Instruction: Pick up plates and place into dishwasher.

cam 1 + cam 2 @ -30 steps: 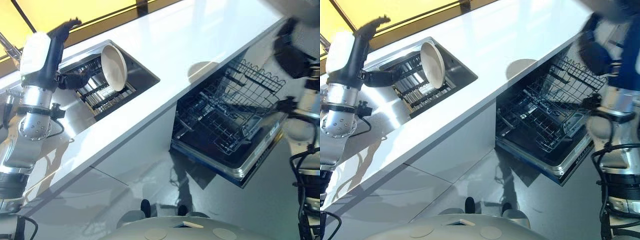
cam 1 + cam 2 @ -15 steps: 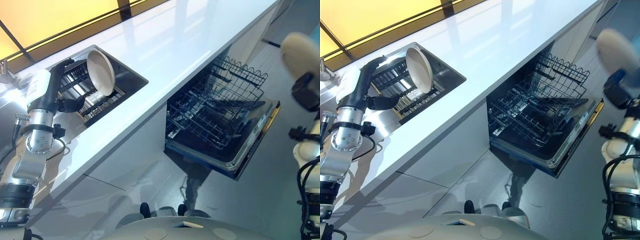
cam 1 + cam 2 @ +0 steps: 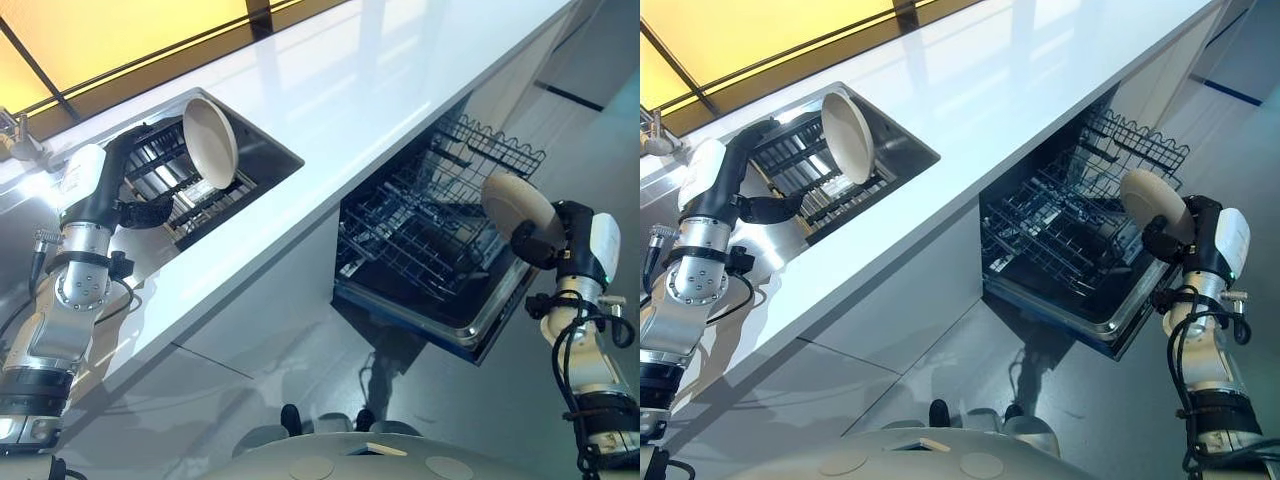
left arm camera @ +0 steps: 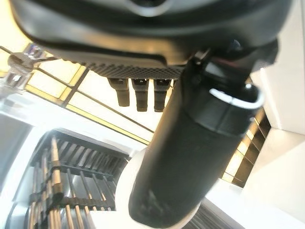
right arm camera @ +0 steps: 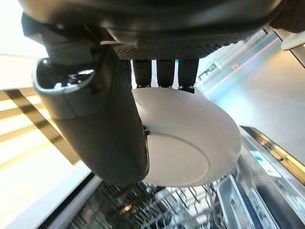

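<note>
Right robot hand (image 3: 1172,238) pinching a cream plate (image 3: 1152,203) at its rim, thumb on one face, fingers behind, just above the dishwasher rack (image 3: 1065,235). Probably stiff, glazed, slippery, breakable: best gripped by the edge. Left robot hand (image 3: 758,170), relaxed and empty, beside a second plate (image 3: 846,136) standing in the sink rack (image 3: 805,190).

You see a long white countertop (image 3: 380,80) running diagonally, glossy with pale reflections; a yellow-lit window (image 3: 110,35) with dark frame bars lines its far edge; a chrome faucet (image 3: 15,135) stands beside the sink basin (image 3: 265,150); white cabinet fronts (image 3: 270,300) drop to a grey, shiny floor (image 3: 440,400).
</note>
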Robot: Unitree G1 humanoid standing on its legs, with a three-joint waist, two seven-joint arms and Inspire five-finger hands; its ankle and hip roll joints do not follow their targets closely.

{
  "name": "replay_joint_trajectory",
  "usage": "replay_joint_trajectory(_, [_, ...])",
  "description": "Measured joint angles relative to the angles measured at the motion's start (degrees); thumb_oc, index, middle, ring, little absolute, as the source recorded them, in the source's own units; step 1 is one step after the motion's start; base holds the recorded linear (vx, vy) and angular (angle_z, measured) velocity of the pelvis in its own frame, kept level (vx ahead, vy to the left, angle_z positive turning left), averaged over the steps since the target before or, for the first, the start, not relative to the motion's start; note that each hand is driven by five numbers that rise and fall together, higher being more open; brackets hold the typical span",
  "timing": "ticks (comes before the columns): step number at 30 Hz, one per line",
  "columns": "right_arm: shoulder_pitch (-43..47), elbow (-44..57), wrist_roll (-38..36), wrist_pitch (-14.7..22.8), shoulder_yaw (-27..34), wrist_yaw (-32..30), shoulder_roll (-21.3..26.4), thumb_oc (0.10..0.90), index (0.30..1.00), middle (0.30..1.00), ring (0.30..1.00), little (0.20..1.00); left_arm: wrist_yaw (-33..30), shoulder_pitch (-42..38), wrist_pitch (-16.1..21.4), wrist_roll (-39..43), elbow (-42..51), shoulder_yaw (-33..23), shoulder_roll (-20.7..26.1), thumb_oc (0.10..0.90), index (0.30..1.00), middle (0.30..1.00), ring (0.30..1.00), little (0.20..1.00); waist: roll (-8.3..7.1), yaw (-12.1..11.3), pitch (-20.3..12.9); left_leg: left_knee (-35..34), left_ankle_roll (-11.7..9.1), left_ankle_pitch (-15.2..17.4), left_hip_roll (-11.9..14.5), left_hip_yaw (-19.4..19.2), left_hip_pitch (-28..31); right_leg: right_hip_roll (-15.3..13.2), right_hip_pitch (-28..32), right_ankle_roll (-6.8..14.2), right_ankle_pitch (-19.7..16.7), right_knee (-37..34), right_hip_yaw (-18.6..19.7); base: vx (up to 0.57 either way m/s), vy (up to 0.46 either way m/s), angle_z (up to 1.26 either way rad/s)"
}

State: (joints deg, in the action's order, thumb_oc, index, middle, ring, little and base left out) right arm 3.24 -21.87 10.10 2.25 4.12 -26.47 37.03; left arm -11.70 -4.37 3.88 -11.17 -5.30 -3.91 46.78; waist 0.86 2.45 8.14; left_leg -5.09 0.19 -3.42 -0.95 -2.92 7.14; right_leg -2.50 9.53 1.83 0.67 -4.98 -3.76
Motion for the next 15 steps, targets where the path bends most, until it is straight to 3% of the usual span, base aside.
replay_joint_trajectory(8, [8.6, -7.6, -2.4, -4.1, -3.8, -1.3, 3.4, 0.100, 0.300, 0.300, 0.300, 0.200, 1.0, -0.5, 0.1, 1.1, 0.0, 2.1, 0.2, 0.800, 0.900, 0.900, 0.900, 0.900, 0.25, -2.5, 2.8, 0.0, 0.0, -0.6, -0.1, 1.7, -1.3, -0.1, -0.5, 0.0, 0.0, 0.0, -1.6, 0.03, -0.079, 0.11])
replay_joint_trajectory(15, [16.6, -14.9, -4.6, -6.4, -4.9, -1.6, 7.9, 0.100, 0.300, 0.300, 0.300, 0.200, 1.4, -5.1, 0.2, 2.8, -0.1, 5.5, 4.0, 0.800, 0.900, 0.900, 0.900, 0.900, 0.14, -4.8, 5.7, 0.1, -0.1, -1.2, -0.2, 3.8, -3.5, 0.0, -1.8, 0.0, 0.0, 0.0, -3.4, 0.00, -0.103, 0.16])
